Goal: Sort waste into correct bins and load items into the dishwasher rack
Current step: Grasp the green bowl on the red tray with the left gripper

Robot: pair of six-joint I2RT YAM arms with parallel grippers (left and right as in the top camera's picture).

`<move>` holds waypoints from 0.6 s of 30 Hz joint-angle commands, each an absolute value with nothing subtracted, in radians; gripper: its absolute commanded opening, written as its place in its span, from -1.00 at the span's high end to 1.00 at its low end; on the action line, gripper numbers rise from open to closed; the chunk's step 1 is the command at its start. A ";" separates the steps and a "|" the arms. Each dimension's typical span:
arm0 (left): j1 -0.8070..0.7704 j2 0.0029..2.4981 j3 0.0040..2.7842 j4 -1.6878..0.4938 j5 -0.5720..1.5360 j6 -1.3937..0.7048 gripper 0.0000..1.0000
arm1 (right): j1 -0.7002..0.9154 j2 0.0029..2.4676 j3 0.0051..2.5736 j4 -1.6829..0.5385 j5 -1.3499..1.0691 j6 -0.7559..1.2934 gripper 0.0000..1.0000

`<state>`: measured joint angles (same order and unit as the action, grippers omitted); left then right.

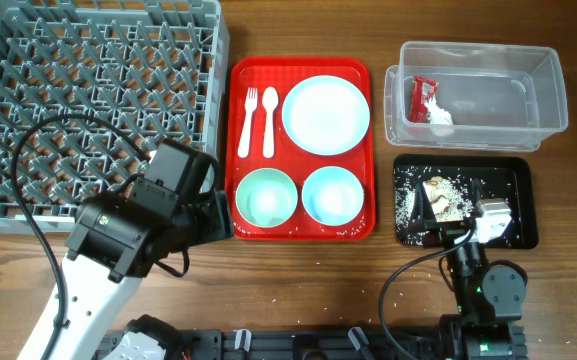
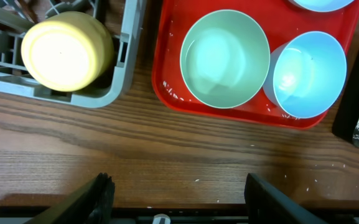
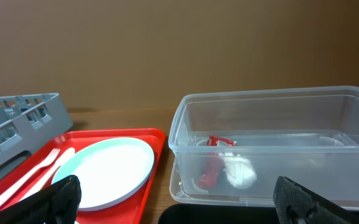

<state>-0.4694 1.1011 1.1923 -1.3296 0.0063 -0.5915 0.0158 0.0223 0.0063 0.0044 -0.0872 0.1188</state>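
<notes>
Ahead, cup (image 2: 67,53) sits left of left hand (image 2: 178,188).

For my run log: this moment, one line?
small yellow-green cup in grey pegged plastic rack; left gripper open; right gripper open

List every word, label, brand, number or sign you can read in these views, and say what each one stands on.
No text can be read in any view.
On the small red snack wrapper inside the clear plastic rectangular tub, any print is too small and blurred to read.
</notes>
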 commanded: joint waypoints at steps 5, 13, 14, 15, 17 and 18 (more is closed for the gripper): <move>-0.515 1.094 1.184 -1.318 -0.021 -0.638 -0.35 | 0.012 0.023 0.005 0.006 -0.102 0.133 -0.99; -0.515 1.094 1.182 -1.309 -0.040 -0.664 -0.29 | 0.012 0.023 0.005 0.006 -0.102 0.134 -0.99; -0.515 1.094 1.177 -1.304 -0.065 -0.667 -0.29 | 0.012 0.023 0.005 0.006 -0.102 0.134 -0.99; -0.515 1.094 1.174 -1.303 -0.076 -0.667 -0.30 | 0.012 0.023 0.006 0.006 -0.102 0.134 -1.00; -0.515 1.094 1.159 -1.293 -0.077 -0.667 -0.31 | 0.012 0.023 0.005 0.006 -0.102 0.134 -1.00; -0.515 1.094 1.151 -1.284 -0.077 -0.667 -0.31 | 0.012 0.023 0.005 0.006 -0.102 0.134 -1.00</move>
<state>-0.5098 1.1011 1.1778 -1.2991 -0.0471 -0.6498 0.0158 0.0223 0.0063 0.0040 -0.0868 0.1192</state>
